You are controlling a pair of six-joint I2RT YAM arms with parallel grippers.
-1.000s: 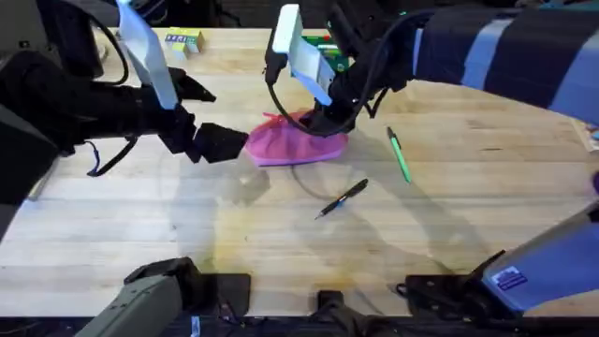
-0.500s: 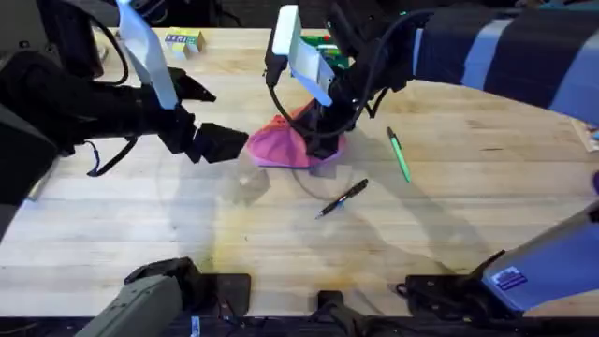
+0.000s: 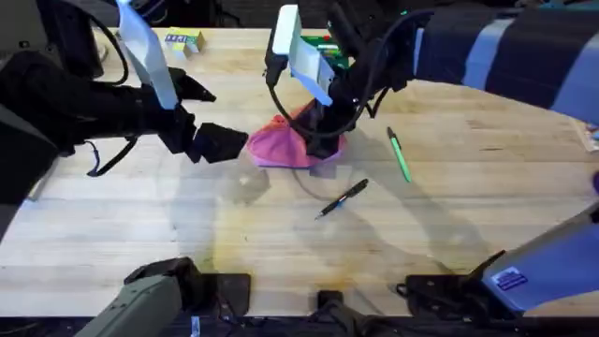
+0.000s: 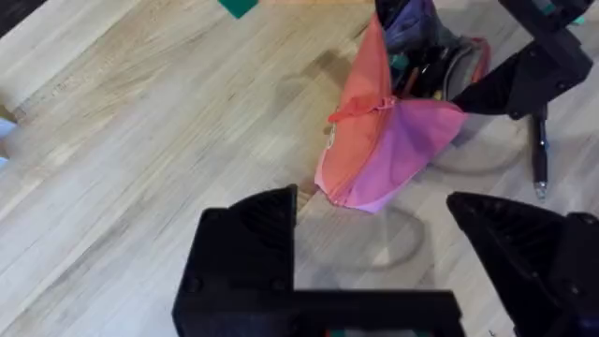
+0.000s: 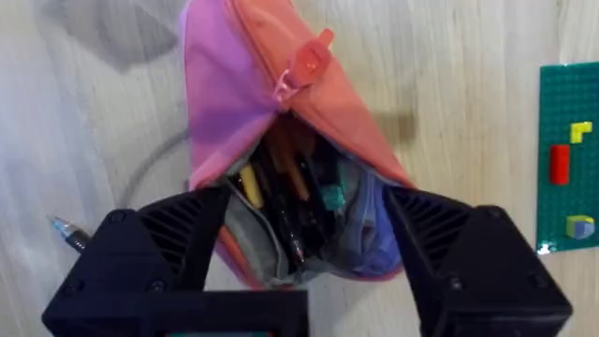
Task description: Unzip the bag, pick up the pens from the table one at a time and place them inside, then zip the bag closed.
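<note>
The pink bag (image 3: 276, 146) lies mid-table, its right end unzipped and bunched up. My right gripper (image 3: 323, 137) is over that end. In the right wrist view it (image 5: 307, 211) stands open, fingers either side of the gaping mouth of the bag (image 5: 243, 103), where several pens and grey lining show; the pink pull (image 5: 310, 60) sits farther along. My left gripper (image 3: 225, 142) is open just short of the bag's left end (image 4: 384, 154), holding nothing (image 4: 374, 225). A green pen (image 3: 400, 154) and a black pen (image 3: 342, 198) lie on the table (image 3: 187, 234) to the right and front.
A green board with small parts (image 5: 566, 159) lies beyond the bag, partly behind the right arm (image 3: 323, 47). A small yellow box (image 3: 182, 39) sits at the back left. The arm bases stand along the near edge.
The right gripper opened over the bag's right end. That end is bunched up and open, and the bag looks about as long as before. The left arm and both pens have not moved.
</note>
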